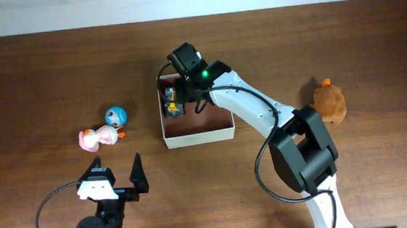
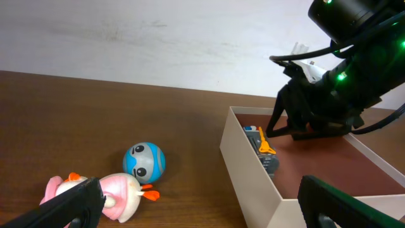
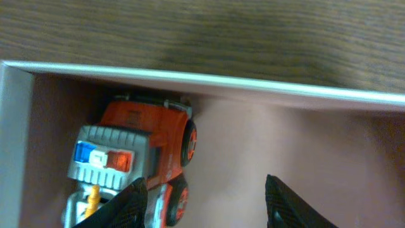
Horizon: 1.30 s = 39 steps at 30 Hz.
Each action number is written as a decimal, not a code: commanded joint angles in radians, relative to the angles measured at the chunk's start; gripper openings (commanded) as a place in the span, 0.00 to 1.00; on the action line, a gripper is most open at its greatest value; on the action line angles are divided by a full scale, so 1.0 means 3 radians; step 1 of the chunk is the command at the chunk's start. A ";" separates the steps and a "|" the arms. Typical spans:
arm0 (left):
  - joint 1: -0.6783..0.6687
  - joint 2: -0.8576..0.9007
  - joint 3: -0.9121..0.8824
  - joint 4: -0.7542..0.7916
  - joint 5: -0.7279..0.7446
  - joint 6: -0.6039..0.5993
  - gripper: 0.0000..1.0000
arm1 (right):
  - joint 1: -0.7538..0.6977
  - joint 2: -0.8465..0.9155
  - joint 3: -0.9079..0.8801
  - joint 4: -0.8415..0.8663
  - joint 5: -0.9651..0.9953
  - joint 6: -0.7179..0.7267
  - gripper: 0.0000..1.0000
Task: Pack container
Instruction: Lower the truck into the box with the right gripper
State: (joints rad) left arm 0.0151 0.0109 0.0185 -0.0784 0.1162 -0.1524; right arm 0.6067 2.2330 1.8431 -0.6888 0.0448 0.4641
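The container (image 1: 198,135) is a shallow square box, cream-white outside and pink-brown inside, at the table's middle; it also shows in the left wrist view (image 2: 253,171) and the right wrist view (image 3: 285,152). An orange and grey toy truck (image 1: 171,102) lies in its far left corner (image 3: 136,155) (image 2: 262,147). My right gripper (image 1: 191,100) (image 3: 205,202) is open and empty inside the container, just right of the truck. My left gripper (image 1: 118,180) (image 2: 202,206) is open and empty near the front edge, below a pink duck toy (image 1: 98,137) (image 2: 114,195) and a blue round toy (image 1: 116,116) (image 2: 144,161).
A brown plush toy (image 1: 329,102) with an orange top lies at the right of the table. The table's far edge meets a white wall (image 2: 158,44).
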 commanded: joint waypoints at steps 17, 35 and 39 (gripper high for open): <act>-0.0013 -0.0019 -0.0023 0.0008 -0.0015 0.0052 1.00 | -0.0127 -0.0003 0.0008 -0.0094 -0.0175 -0.0226 0.60; -0.0013 -0.0019 -0.0022 0.0008 -0.0015 0.0052 1.00 | -0.0219 -0.0154 0.0773 -0.1169 -0.0111 -0.0409 0.78; -0.0014 -0.0019 -0.0023 0.0008 -0.0015 0.0052 1.00 | -0.0186 -0.0097 0.0743 -0.1523 -0.0153 -0.0370 0.76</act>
State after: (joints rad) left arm 0.0151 0.0109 0.0185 -0.0784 0.1162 -0.1524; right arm 0.5457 2.2040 2.0735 -1.1103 -0.0086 0.3546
